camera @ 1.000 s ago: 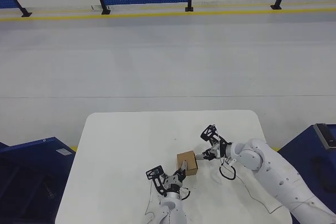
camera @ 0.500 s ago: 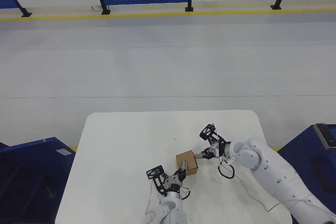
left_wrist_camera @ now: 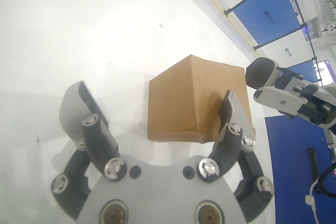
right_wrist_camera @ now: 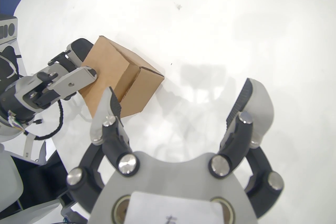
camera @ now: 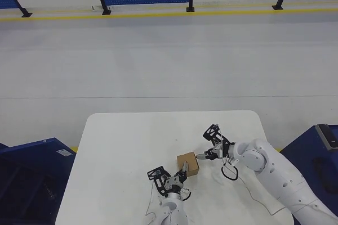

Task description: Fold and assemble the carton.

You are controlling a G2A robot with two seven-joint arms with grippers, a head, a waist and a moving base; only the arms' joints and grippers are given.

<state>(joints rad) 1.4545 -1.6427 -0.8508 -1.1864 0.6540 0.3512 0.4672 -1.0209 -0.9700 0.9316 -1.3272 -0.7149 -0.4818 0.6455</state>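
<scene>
A small brown carton [camera: 188, 163] stands closed on the white table [camera: 129, 146], near its middle. My left gripper [camera: 169, 170] is open at the carton's near-left side. In the left wrist view the carton [left_wrist_camera: 194, 101] sits between its fingers, and one finger [left_wrist_camera: 231, 112] touches a side face. My right gripper [camera: 207, 144] is open at the carton's right side. In the right wrist view one finger [right_wrist_camera: 109, 104] rests against the carton [right_wrist_camera: 123, 78], while the other finger [right_wrist_camera: 252, 99] stands apart over bare table.
Blue bins flank the table on the left [camera: 22, 174] and the right [camera: 321, 157]. A black cable [camera: 231, 171] loops from the right wrist. The table's back and left parts are bare white surface.
The right gripper shifted very slightly beside the carton and came back. The carton and the left gripper kept their places.
</scene>
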